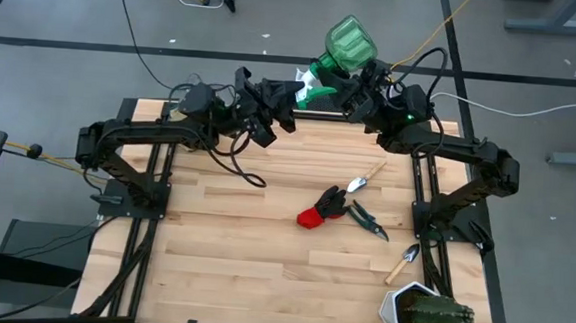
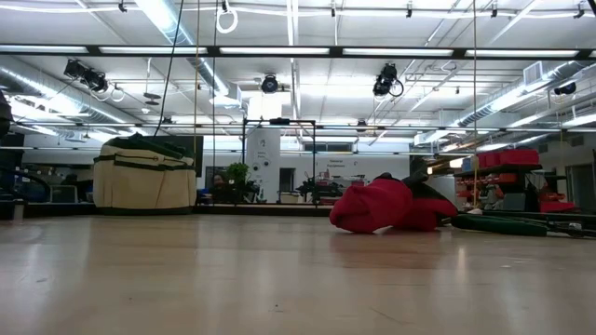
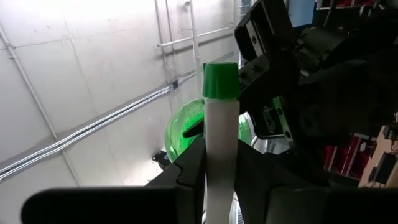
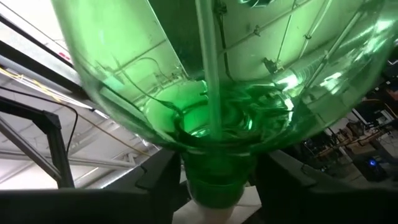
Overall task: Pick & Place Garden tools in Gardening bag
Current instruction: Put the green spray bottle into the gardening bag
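Green spray bottle point(image 1: 347, 47) aloft at table's far edge; glove point(image 1: 321, 210), shears point(image 1: 367, 218), trowels point(image 1: 367, 179) lie right.

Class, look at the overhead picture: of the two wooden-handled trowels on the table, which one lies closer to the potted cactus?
The trowel just above the cactus pot; the other trowel lies farther up the table, beyond the shears.

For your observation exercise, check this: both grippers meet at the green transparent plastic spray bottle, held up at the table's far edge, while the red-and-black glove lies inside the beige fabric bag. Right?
One detail is wrong. The red-and-black glove lies on the bare wooden table, as the high view shows; the rest stands.
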### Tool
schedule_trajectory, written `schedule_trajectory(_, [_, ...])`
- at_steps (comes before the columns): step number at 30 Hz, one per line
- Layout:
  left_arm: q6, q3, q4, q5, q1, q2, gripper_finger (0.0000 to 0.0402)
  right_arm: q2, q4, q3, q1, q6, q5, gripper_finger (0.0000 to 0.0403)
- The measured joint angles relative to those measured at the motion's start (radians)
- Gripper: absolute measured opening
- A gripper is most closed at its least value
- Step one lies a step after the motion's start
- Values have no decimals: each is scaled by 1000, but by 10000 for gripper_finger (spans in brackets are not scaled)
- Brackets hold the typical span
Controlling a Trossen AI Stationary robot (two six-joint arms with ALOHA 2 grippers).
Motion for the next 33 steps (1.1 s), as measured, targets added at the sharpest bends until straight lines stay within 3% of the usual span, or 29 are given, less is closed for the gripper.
schedule_trajectory(10, [0, 0, 5, -19, 0, 0, 67, 0, 0, 0, 0, 0, -4, 230])
schedule_trajectory(33, [-72, -1, 7, -146, 2, -55, 61, -1, 14, -1, 1, 0, -57, 233])
